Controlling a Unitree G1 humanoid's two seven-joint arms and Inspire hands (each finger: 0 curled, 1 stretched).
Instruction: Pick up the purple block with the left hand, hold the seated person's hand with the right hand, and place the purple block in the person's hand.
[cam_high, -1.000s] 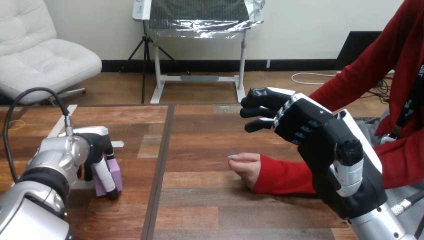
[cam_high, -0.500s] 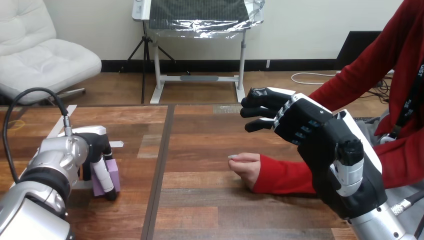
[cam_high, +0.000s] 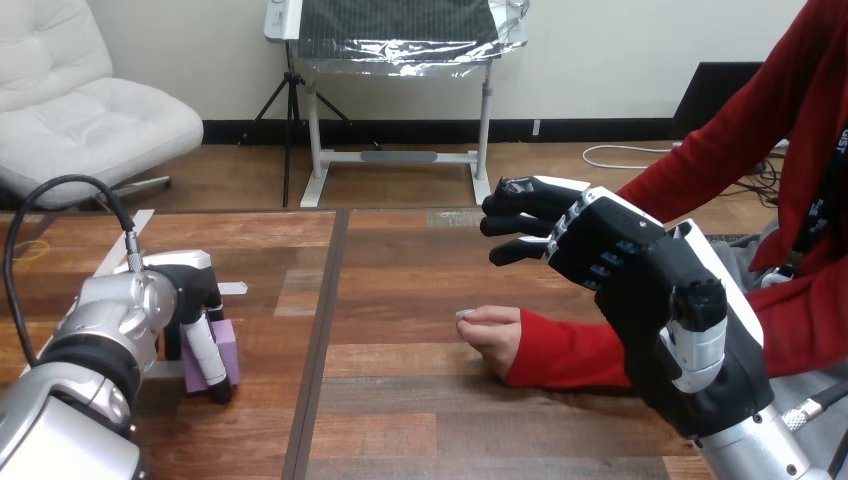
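The purple block (cam_high: 227, 346) stands on the wooden table (cam_high: 400, 400) at the left. My left hand (cam_high: 192, 292) is bent down over it, with a finger (cam_high: 207, 355) across its front face and the rest of the hand behind it, so the block is pinched. The person's hand (cam_high: 494, 334), in a red sleeve, rests as a loose fist on the table at mid-right. My right hand (cam_high: 600, 250) hovers above and to the right of it, apart from it, with its fingers relaxed and holding nothing.
The person's red-sleeved forearm (cam_high: 570, 352) lies on the table from the right, under my right arm. A dark seam (cam_high: 322, 330) runs down the table between the block and the person's hand. A pale strip (cam_high: 120, 243) lies at the far left.
My left hand and the purple block have edged slightly to the left. My right hand and the person's hand have stayed still.
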